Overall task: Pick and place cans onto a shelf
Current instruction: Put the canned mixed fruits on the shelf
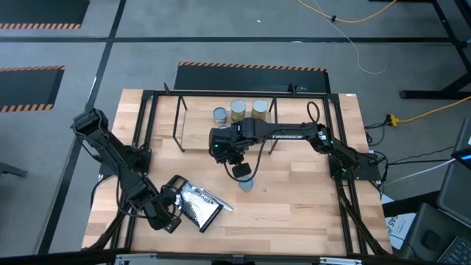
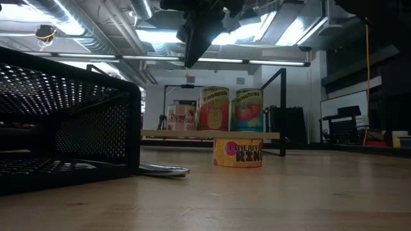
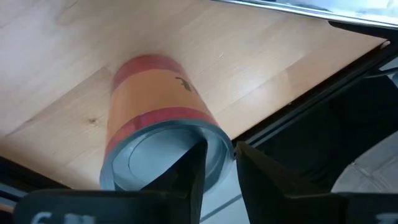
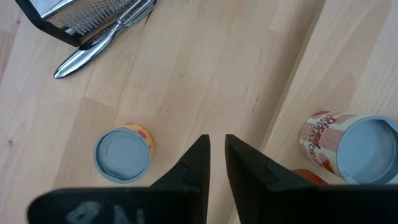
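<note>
My right gripper [image 1: 241, 171] hangs slightly open and empty above a short can with a blue-grey top [image 4: 122, 155], which stands on its base on the table [image 2: 237, 153]. Three cans [image 1: 238, 110] stand on the wooden board of the black rod shelf [image 2: 212, 134] at the far middle. My left gripper [image 1: 168, 218] is low at the near left, its fingers close together [image 3: 221, 149]. Right beneath it is a can with an orange-red label and a blue-grey top [image 3: 155, 106]. This can is hidden in the high view. My left gripper points down at the orange-red can. One fingertip [image 3: 194, 163] shows in front of the can's top rim [image 3: 219, 142] and the other stands outside the wall. I cannot tell whether the fingers touch the can.
A metal grater [image 1: 195, 206] lies on the table beside my left gripper and fills the left of the low view [image 2: 64, 122]. A black frame [image 1: 143, 147] edges the table. Bare wood lies between the short can and the near edge.
</note>
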You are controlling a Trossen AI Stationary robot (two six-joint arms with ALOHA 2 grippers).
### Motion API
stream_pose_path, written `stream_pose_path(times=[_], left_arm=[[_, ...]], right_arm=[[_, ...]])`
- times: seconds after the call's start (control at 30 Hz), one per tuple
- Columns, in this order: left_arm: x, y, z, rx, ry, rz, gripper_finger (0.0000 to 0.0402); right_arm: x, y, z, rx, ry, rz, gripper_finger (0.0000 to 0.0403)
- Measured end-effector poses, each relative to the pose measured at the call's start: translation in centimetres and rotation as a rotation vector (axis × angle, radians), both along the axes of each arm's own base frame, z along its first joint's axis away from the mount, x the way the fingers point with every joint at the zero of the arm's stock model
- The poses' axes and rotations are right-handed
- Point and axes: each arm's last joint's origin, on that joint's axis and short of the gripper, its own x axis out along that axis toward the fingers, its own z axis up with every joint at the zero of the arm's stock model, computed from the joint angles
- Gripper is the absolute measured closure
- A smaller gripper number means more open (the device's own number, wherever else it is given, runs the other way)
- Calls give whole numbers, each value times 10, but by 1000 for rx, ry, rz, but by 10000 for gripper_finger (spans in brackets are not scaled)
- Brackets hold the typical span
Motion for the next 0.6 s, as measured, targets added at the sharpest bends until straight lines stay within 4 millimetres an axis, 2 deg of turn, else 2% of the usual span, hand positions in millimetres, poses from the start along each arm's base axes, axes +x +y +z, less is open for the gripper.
stream_pose_path(times=[0.27,0.43,0.6], left_arm=[[0,0,0,6,-4,3,362],[0,0,0,6,-8,-4,393],[-1,-1,-1,7,-9,-10,392]], right_arm=[[-9,0,8,4,34,-7,347],[-18,3,17,118,58,24,347],[-23,9,23,209,64,65,347]])
